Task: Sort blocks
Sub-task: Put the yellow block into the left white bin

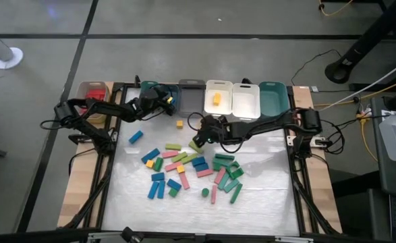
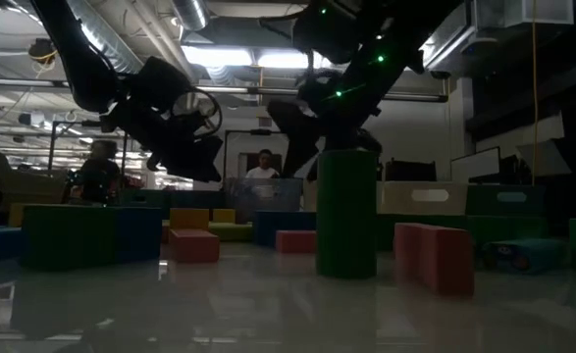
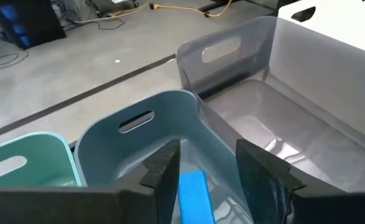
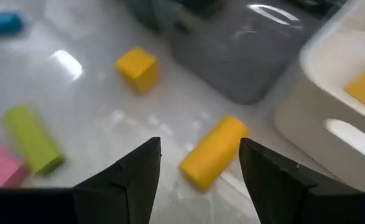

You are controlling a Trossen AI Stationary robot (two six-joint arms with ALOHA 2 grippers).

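Left gripper [image 3: 204, 180] open (apparently) over blue block [image 3: 193, 196]

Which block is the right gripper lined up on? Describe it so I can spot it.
Start at the row of bins along the table's far edge. In front of the grey bin, between the right gripper fingers, lies a yellow cylinder block; the nearby yellow cube is squarer.

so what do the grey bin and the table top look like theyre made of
The grey bin looks like thin moulded plastic, smooth and slightly glossy: rounded corners, a cut-out handle slot, soft highlights on its floor. It may be a little translucent, but that is hard to tell. The table top looks like a hard, glossy white sheet, perhaps laminate or acrylic; lights glare off it and the blocks reflect in it.
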